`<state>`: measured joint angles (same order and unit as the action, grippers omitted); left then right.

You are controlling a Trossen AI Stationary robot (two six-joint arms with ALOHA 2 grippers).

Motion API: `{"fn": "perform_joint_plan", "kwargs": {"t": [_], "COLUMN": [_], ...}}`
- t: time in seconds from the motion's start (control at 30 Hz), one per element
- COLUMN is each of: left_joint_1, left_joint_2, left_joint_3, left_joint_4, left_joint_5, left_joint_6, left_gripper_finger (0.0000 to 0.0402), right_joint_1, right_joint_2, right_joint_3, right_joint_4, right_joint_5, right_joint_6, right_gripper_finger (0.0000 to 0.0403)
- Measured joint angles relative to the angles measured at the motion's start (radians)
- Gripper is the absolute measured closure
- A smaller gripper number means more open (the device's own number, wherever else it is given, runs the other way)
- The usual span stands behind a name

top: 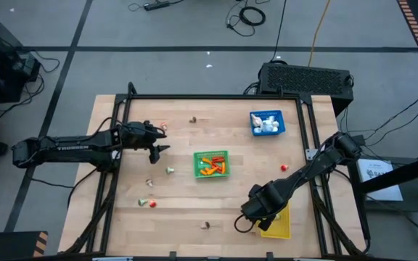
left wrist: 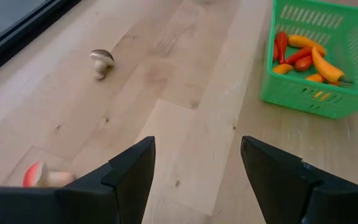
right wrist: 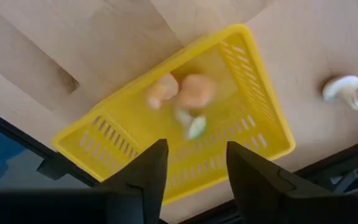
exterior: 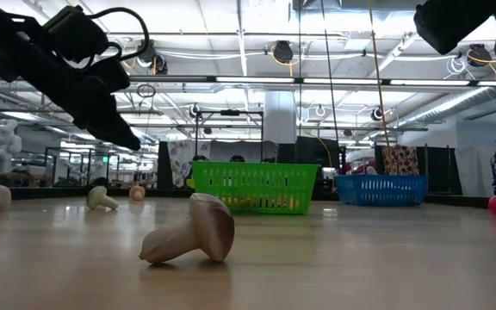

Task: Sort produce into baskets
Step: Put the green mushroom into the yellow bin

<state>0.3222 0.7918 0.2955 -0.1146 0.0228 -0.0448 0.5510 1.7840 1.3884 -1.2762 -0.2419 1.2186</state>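
Observation:
My left gripper [top: 162, 141] [left wrist: 194, 174] is open and empty above the table's left half, near a red-and-white mushroom piece [left wrist: 42, 177] and a brown mushroom [left wrist: 101, 61]. My right gripper [top: 256, 216] [right wrist: 194, 168] is open and empty above the yellow basket [right wrist: 185, 124], where orange and pale pieces [right wrist: 182, 93] show blurred. The green basket [top: 211, 164] at the table's middle holds orange and red peppers [left wrist: 303, 56]. The blue basket [top: 267, 122] at the far right holds white pieces.
Loose pieces lie on the wooden table: a mushroom [exterior: 192, 232] near the front edge, several small ones at the left [top: 149, 192], a red one [top: 284, 167] at the right, and a white mushroom [right wrist: 344, 90] beside the yellow basket. A black frame rims the table.

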Motion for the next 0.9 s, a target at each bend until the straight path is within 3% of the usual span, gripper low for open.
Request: {"fn": "perform_joint_plan", "kwargs": {"t": [0.33,0.43,0.57,0.7,0.9], "left_joint_1": [0.0,-0.007,-0.051,-0.106,-0.2], "left_joint_2": [0.0,0.0,0.0,0.002,0.05], "left_joint_3": [0.0,0.0,0.0,0.0,0.0], "left_joint_4": [-0.006,-0.015,-0.014,-0.017,0.011], "left_joint_5": [0.021,0.122,0.25,0.203,0.181], "left_joint_6": [-0.036,-0.08,-0.081,-0.077,-0.083], "left_gripper_finger": [0.0155,0.0155,0.0155,0.0155,0.0155], "right_joint_1": [-0.032,-0.05,-0.054,-0.054,-0.059], "right_joint_2": [-0.002,-0.002,-0.002,-0.002,-0.002], "right_joint_3": [0.0,0.0,0.0,0.001,0.001], "right_joint_4": [0.001,0.021,0.093,0.173,0.255], "right_joint_5": [0.008,0.024,0.123,0.193,0.191], "right_joint_6": [-0.094,-0.096,-0.133,-0.183,-0.186], "right_gripper_finger": [0.0211,0.0211,0.0211,0.0211,0.0211]}}
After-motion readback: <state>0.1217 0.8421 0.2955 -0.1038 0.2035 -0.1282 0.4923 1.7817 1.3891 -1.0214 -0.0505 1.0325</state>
